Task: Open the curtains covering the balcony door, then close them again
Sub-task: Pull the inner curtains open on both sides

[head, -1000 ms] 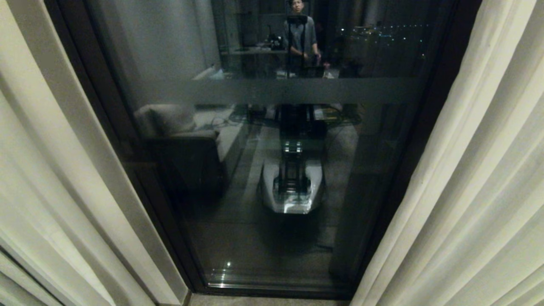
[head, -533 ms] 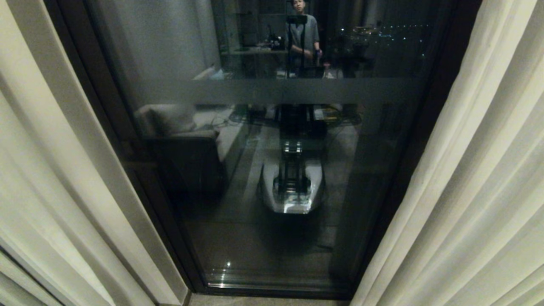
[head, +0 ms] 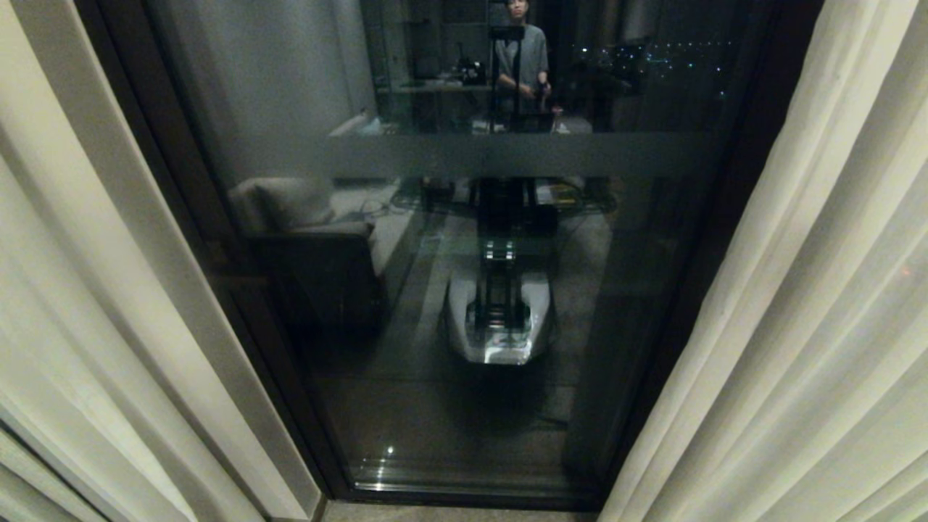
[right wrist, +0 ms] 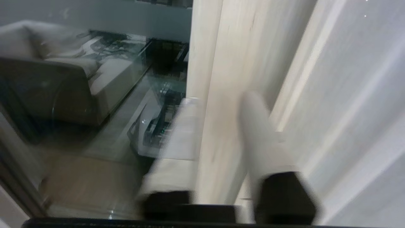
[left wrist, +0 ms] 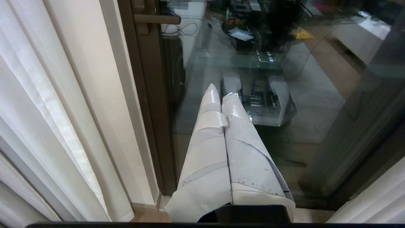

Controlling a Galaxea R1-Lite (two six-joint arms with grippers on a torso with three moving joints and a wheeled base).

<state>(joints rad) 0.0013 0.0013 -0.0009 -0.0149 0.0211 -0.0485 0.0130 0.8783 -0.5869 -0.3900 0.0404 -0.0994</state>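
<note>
Right gripper (right wrist: 218, 104), jaws parted and empty, faces the inner edge of the right curtain panel (right wrist: 221, 63), whose vertical edge hangs between its fingers, beside the exposed balcony door (head: 471, 254).

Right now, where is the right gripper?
In its wrist view, the right gripper is open, straddling the inner edge of the right curtain, beside the balcony door.

Curtains (head: 797, 326) parted left and right, balcony door (head: 471, 290) between.
</note>
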